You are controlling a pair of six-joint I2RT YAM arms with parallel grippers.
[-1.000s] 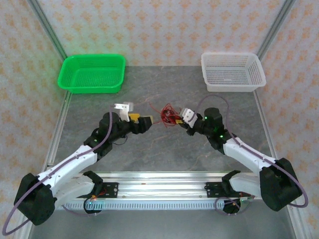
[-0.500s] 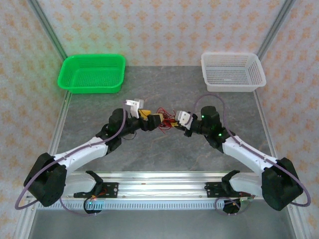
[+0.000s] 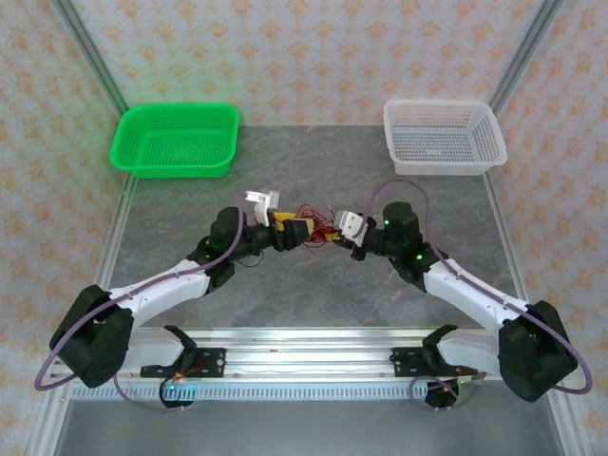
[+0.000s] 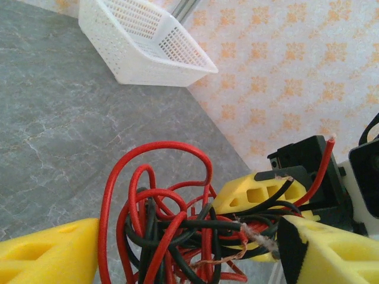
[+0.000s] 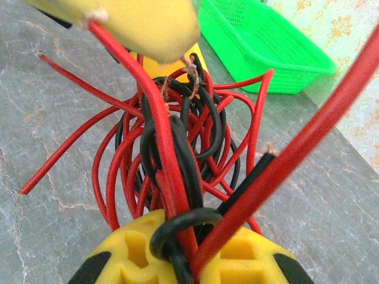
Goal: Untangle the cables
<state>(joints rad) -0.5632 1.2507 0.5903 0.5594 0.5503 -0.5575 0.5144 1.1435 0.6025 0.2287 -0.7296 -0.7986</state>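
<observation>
The cables [image 3: 314, 220] are a tangle of thin red and black wires held above the table's middle. My right gripper [image 3: 335, 234] is shut on one side of the bundle; in the right wrist view its yellow fingers [image 5: 133, 251] pinch red and black strands of the cables [image 5: 177, 136]. My left gripper [image 3: 294, 231] faces it from the left, open. In the left wrist view its yellow fingers [image 4: 50, 254] stand wide apart on either side of the cables [image 4: 166, 219], close to the outer red loops. The left gripper's midpoint [image 4: 189, 248] lies inside the tangle.
A green basket [image 3: 176, 139] stands at the back left and a white basket [image 3: 443, 138] at the back right. Grey tabletop [image 3: 313, 285] lies below the grippers. An aluminium rail [image 3: 304, 347] runs along the near edge between the arm bases.
My left arm has swung right, bringing its jaws around the tangle, and they have narrowed a little. The right gripper has shifted slightly left, still holding the cables.
</observation>
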